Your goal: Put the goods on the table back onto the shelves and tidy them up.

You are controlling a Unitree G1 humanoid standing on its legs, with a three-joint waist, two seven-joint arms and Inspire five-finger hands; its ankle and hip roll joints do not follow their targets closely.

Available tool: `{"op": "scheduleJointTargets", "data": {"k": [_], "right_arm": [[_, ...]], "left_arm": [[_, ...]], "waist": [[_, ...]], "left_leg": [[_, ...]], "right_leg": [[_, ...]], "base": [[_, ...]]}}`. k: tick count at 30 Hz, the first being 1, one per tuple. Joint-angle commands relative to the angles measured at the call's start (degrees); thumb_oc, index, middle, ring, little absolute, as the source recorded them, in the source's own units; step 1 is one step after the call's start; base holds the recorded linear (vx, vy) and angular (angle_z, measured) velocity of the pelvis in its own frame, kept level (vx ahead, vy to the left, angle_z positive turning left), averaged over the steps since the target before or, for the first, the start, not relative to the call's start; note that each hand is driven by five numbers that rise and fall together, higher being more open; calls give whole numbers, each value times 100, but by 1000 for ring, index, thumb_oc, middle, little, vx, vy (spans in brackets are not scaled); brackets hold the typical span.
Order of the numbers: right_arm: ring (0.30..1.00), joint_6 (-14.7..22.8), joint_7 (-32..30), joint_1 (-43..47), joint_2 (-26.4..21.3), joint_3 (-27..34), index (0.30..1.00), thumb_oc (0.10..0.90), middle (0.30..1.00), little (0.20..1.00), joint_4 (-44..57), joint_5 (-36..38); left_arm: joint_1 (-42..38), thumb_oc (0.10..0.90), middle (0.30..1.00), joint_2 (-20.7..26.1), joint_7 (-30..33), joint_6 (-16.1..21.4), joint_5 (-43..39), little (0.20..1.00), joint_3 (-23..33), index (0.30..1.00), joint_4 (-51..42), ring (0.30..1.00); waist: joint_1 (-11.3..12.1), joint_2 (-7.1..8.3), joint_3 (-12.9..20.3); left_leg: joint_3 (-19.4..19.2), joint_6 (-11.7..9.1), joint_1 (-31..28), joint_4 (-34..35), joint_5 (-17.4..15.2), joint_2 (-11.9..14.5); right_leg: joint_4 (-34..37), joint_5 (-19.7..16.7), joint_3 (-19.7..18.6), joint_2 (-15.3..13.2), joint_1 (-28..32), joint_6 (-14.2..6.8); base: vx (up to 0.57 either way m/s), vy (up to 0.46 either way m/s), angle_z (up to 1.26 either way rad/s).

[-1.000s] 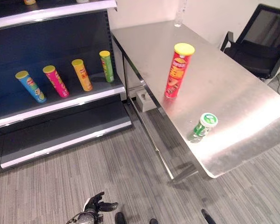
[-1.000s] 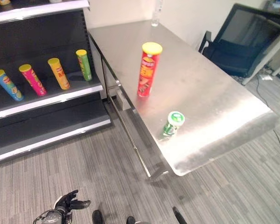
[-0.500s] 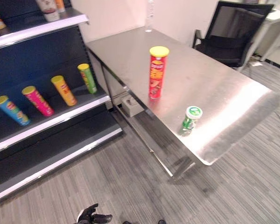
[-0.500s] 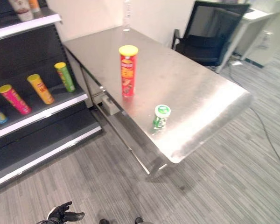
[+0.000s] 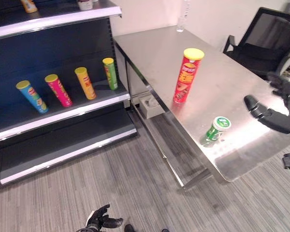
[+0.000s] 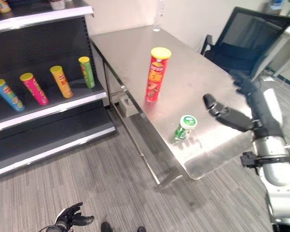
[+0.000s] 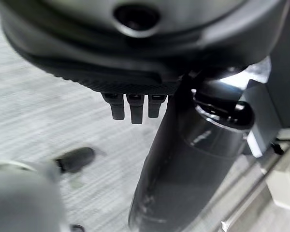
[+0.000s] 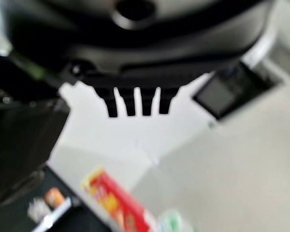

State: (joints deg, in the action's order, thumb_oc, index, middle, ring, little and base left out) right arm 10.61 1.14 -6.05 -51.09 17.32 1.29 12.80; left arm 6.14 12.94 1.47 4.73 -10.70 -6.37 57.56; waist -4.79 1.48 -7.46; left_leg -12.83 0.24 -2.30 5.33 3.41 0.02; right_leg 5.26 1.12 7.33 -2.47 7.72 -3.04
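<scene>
A brushed stainless-steel table (image 5: 241, 82) stands beside a dark blue shelving unit with silver-edged shelves (image 5: 63, 113). On the table a tall red cylindrical crisp can with a yellow lid (image 5: 186, 75) stands upright near the edge that faces the shelving, and a short green can with a white-and-green lid (image 5: 214, 130) stands nearer the table's front corner, well apart from the red one. The right hand (image 6: 229, 116) reaches in over the table's front end, raised above the surface, its dark fingers extended and spread and holding nothing; it hovers just beside the short green can without touching it. The left hand (image 5: 100, 220) hangs low over the grey striped carpet (image 5: 111, 183), fingers loosely spread and empty. On the middle shelf four tall cans stand in a row: a blue can with a yellow lid (image 5: 31, 96), a pink can with a yellow lid (image 5: 57, 90), an orange can with a yellow lid (image 5: 85, 83) and a green can with a yellow lid (image 5: 110, 73). Small items on the top shelf (image 5: 58, 14) are too cropped to identify. A clear plastic bottle (image 5: 182, 14) stands at the table's far end by the wall, a black mesh office chair (image 5: 261, 38) sits beyond the table, and a small grey box (image 5: 150, 105) lies on the floor under the table's edge.
</scene>
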Motion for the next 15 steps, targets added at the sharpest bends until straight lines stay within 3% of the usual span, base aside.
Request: {"op": "scheduleJointTargets", "data": {"k": [1,8,15], "right_arm": [[900,226,-162,475,-404,605,900,800,900,900,-54,196],[900,104,-120,484,-456,267,900,800,900,900,-355,-240],[900,81,54,347,-423,222,900,800,900,900,-290,-177]], "left_arm": [[-409,800,900,137,-82,286,-13,900,102,900,24,900],[-291,800,900,120,-51,295,-111,900,204,900,-39,900],[-239,800,900,128,-62,296,-120,900,232,900,-18,900]], "waist": [[52,143,139],[181,150,65],[214,145,31]], "left_leg": [[-259,-486,-440,-33,-517,439],[-99,-522,-371,-33,-460,444],[-16,-555,-313,-33,-415,467]], "right_leg": [[-26,-229,62,-606,-368,-785],[-26,-192,278,-625,-306,-766],[-26,-170,406,-629,-284,-742]], "base": [[-5,-29,14],[-1,-33,5],[2,-30,13]]}}
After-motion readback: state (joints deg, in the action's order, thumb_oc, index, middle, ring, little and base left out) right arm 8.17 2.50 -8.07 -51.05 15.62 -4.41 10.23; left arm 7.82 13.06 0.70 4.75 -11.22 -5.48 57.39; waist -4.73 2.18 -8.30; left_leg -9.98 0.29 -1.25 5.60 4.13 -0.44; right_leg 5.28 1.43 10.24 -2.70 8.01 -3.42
